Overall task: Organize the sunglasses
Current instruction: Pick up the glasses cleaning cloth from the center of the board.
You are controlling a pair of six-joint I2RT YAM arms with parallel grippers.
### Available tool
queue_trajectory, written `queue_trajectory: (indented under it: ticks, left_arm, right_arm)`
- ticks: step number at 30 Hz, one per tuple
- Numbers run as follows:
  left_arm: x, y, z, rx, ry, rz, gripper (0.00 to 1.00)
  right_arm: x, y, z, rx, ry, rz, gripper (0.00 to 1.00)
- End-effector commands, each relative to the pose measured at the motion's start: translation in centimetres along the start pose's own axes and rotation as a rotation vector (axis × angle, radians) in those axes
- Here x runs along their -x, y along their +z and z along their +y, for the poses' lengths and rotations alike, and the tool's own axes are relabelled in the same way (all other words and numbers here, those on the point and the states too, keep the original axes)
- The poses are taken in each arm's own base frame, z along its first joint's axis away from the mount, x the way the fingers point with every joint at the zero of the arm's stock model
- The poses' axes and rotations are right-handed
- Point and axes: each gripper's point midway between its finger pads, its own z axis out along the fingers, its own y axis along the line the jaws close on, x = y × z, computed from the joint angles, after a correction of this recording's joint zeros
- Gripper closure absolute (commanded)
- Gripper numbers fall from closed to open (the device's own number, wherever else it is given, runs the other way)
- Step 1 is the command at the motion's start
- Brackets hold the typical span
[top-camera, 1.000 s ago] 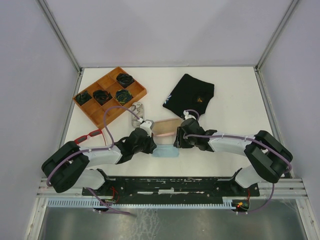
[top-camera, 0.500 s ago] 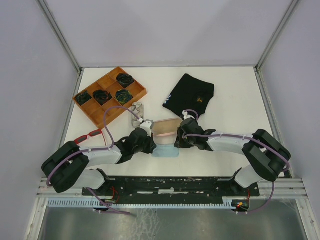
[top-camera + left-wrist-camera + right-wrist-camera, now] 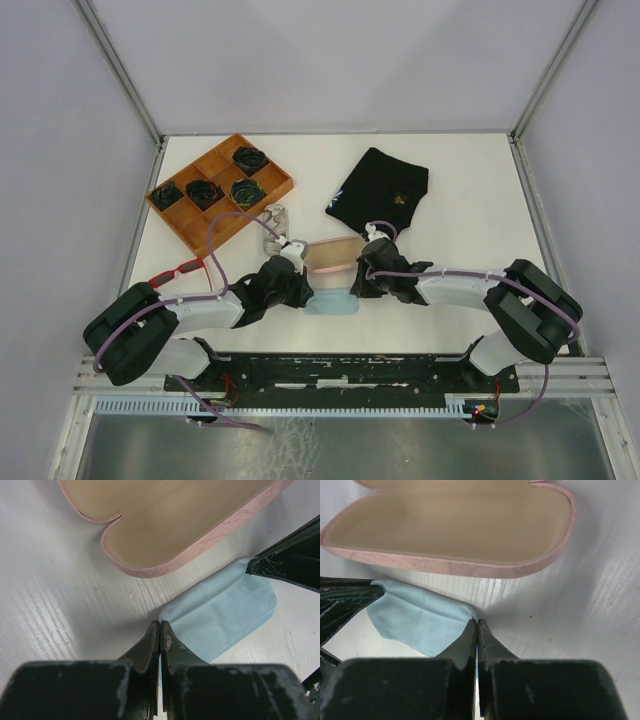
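Sunglasses with a red frame (image 3: 181,268) lie on the worktop (image 3: 470,220), well to the left of the left pincer (image 3: 160,630). The left pincer is closed tight on one corner of a blue cloth (image 3: 222,615). The right pincer (image 3: 477,626) is closed tight on the opposite corner, so the cloth spans between the two. Just beyond both pincers lies an open pink case (image 3: 450,515), its tan lining facing up. Farther beyond the left pincer sit a grey case (image 3: 274,222) and a wooden tray (image 3: 213,226). Beyond the right pincer lies a black cloth (image 3: 382,185).
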Motion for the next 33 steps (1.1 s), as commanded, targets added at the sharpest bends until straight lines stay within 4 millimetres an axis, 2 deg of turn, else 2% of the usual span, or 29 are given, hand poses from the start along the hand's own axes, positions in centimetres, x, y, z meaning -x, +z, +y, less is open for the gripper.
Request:
queue_trajectory:
  ticks: [1, 10, 18, 26, 33]
  left_arm:
    - [1.9, -0.5, -1.9, -0.086, 0.021, -0.056, 0.97]
    - [4.6, -2.1, -3.2, -0.13, 0.042, -0.136, 0.97]
    - [7.2, -2.8, -3.5, -0.097, 0.03, -0.198, 0.97]
    - [10.5, -2.4, -3.7, -0.06, 0.031, -0.266, 0.97]
    - [12.5, -1.5, -3.4, -0.029, 0.038, -0.298, 0.97]
  right_arm:
    - [0.7, -0.8, 1.4, 0.084, -0.042, -0.05, 1.0]
    - [3.7, -4.0, 2.3, 0.095, -0.102, -0.161, 1.0]
    - [6.2, -6.1, 2.6, 0.068, -0.136, -0.245, 1.0]
    - [8.4, -6.5, 2.6, 0.023, -0.176, -0.291, 1.0]
    - [10.4, -5.8, 2.4, -0.004, -0.192, -0.303, 1.0]
